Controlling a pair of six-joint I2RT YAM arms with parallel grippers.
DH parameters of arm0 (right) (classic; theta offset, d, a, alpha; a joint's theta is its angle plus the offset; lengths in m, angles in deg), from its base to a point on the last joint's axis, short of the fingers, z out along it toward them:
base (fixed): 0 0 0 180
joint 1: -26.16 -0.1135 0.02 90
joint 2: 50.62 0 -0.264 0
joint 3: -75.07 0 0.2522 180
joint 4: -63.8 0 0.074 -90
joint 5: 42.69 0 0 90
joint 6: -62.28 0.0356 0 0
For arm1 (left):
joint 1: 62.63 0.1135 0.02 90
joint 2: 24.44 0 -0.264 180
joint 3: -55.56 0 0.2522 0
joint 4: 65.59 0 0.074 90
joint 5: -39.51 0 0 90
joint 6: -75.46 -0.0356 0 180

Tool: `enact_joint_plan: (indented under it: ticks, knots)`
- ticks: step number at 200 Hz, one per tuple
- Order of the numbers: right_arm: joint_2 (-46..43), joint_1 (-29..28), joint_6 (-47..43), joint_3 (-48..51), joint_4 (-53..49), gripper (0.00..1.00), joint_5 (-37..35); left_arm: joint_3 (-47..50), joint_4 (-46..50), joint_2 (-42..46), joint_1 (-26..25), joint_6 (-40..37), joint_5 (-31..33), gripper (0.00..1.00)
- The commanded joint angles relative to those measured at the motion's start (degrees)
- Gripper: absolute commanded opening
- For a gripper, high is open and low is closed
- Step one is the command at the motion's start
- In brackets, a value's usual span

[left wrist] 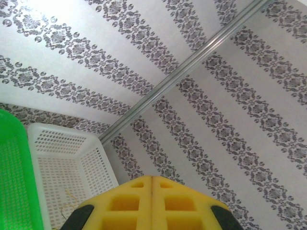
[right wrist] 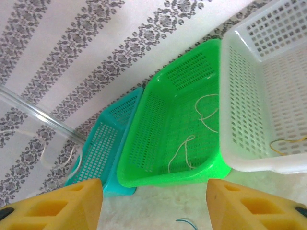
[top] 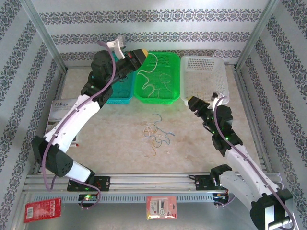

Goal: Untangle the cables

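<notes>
I judge the sorting partly done. Two whitish thin cables point(right wrist: 207, 113) lie loose on the floor of the green perforated plastic basket point(top: 165, 64) at the table's far edge, and a yellowish thin cable point(right wrist: 288, 142) lies in the white perforated plastic basket point(top: 204, 72) beside it. A knot of pale blue-green and tan cables point(top: 156, 134) sits in the middle of the table and has yet to be pulled apart and binned. I see no strand in the teal perforated plastic basket point(right wrist: 103, 143) on the green one's other side. My left gripper point(top: 142, 52) hangs over the green basket's far left corner with its yellow pads point(left wrist: 124, 208) pressed flat together, and I make out a whitish thin cable pinched in the seam. My right gripper point(right wrist: 153, 208) stands with fingers spread and nothing between them, just off the white basket's near left corner. The overhead view lays out the knot and both arms together. My right wrist view adds what it blurs: each sorted strand lying separate inside its basket.
</notes>
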Motion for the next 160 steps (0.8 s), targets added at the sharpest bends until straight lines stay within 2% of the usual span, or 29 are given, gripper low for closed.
enact_joint_plan:
  ticks: [1,60,152,160]
  knots:
    - [-0.7,1.4,1.0,-1.4,-3.8,0.6,3.3,-3.4,-4.7,-2.4,1.8,0.6,-2.5,0.0]
    - [-0.4,2.7,1.7,-0.1,-4.4,0.6,7.8,-7.8,-6.7,-12.1,4.5,-0.6,-3.6,0.0]
    - [3.1,2.7,1.7,2.1,-3.7,0.6,13.0,-9.0,1.1,-25.5,4.8,-7.0,-4.6,0.0]
    - [3.0,2.6,1.6,1.8,-3.9,0.6,13.1,-8.8,1.4,-25.6,4.8,-7.7,-4.7,0.07]
